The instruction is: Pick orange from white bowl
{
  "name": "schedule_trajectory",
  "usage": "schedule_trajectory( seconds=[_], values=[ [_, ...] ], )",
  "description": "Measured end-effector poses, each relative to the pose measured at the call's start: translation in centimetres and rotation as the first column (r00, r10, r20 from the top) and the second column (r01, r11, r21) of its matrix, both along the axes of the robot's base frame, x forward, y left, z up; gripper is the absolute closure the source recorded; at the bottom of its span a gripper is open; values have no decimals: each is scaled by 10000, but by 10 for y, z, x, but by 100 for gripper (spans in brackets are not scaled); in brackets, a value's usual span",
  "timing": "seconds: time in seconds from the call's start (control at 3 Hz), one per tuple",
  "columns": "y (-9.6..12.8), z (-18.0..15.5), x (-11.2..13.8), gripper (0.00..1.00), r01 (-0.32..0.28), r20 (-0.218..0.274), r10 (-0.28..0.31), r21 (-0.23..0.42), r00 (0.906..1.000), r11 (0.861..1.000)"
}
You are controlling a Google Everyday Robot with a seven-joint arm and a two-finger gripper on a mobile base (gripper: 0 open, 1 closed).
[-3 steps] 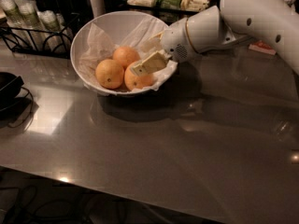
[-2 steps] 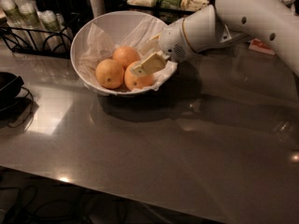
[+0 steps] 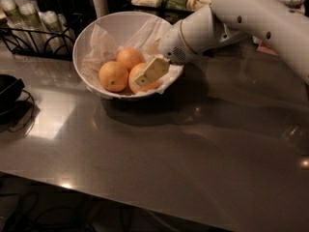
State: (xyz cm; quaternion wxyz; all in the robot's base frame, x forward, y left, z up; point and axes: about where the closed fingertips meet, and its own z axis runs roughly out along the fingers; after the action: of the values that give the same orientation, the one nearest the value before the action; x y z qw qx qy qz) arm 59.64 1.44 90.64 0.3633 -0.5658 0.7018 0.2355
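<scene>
Orange [image 3: 132, 76] nearest the arm [image 3: 251, 13] is the likely target in the camera view. It sits at the right of the bowl [image 3: 84, 37] on crinkled paper [image 3: 99, 45], touching the left orange [image 3: 113, 76] and just in front of the back orange [image 3: 130, 58]. The bowl stands on the table [image 3: 193, 153], near a wire rack [image 3: 34, 33] behind it to the left.

The gripper [image 3: 150, 72] reaches in over the bowl's right rim, its pale tip lying across the top of that orange. It is apart, not clamped on the fruit.

Risks, as I judge them: the round fruit could roll out of a shallow hold and knock its neighbours. The paper could snag and lift with it. The arm, close to the rim, could shove or tip the bowl on the smooth table
</scene>
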Motion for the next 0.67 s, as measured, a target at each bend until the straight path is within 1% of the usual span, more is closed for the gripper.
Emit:
schedule_trajectory(
  seconds=[0.67],
  values=[
    [2, -13, 7, 28, 74, -264, -83, -332, 9996, 9994]
  ],
)
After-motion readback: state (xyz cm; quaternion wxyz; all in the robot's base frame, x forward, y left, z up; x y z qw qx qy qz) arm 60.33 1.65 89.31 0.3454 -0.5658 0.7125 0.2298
